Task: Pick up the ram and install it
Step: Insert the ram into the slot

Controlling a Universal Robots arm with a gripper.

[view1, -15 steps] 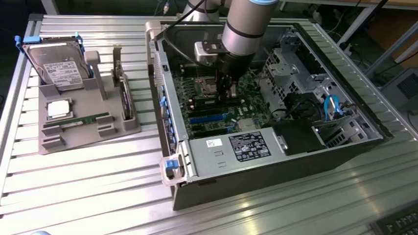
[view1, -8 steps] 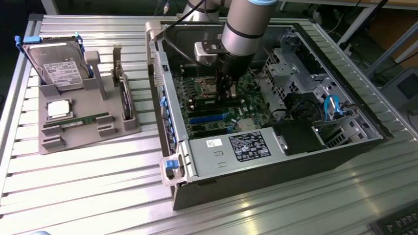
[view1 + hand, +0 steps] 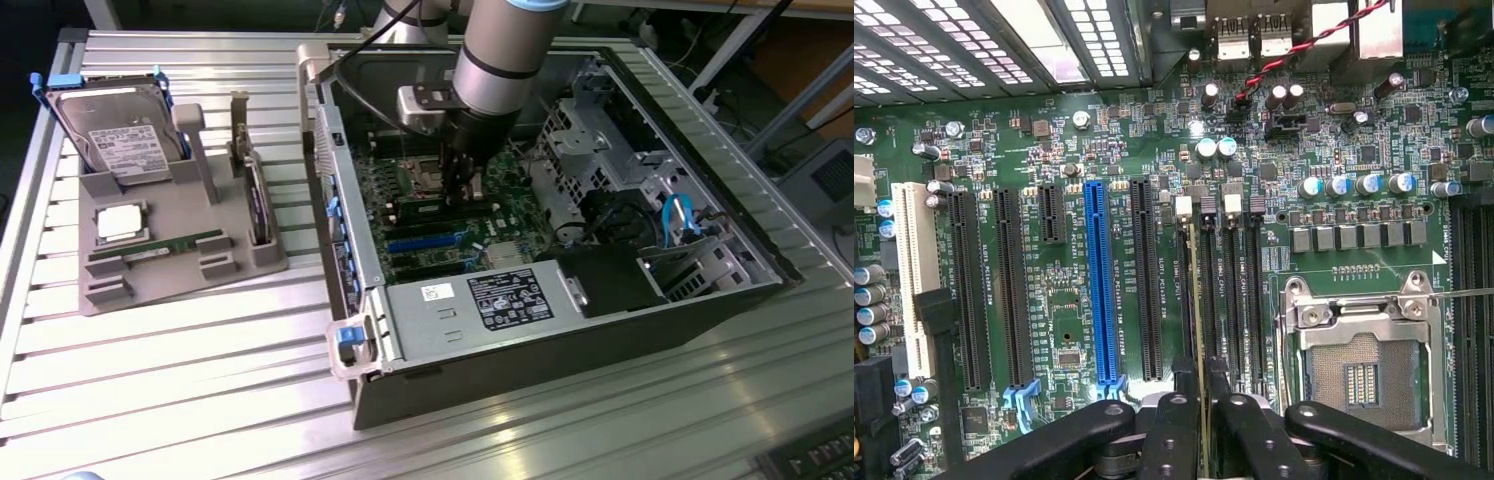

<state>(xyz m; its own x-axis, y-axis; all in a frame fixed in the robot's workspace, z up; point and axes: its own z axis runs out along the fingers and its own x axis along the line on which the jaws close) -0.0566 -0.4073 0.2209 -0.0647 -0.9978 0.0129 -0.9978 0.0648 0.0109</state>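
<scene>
The gripper (image 3: 1201,390) is pinching the ram (image 3: 1199,300) between its two black fingers (image 3: 1172,420), closed on the board's flat faces. The ram is showing edge-on as a thin pale line. It is lying along the row of memory slots (image 3: 1232,290) next to the socket (image 3: 1364,375), on the side of that row farther from the socket. Whether its lower edge is touching a slot or hanging just above one, I cannot tell. The slots between the ram and the socket are standing empty, so that side is leaving open room. On the ram's far side from the socket, a black slot and then the blue slot (image 3: 1097,280) are running parallel, also empty. Capacitors are crowding the slot ends away from the gripper.

In the exterior view the arm is reaching straight down into the open case (image 3: 561,360), with the gripper (image 3: 461,190) over the board near the socket. The case walls are standing well apart from the arm. Farther from the socket, outside the case, a grey holder (image 3: 187,280) is sitting on the slatted counter (image 3: 200,380), carrying a drive (image 3: 120,130).
</scene>
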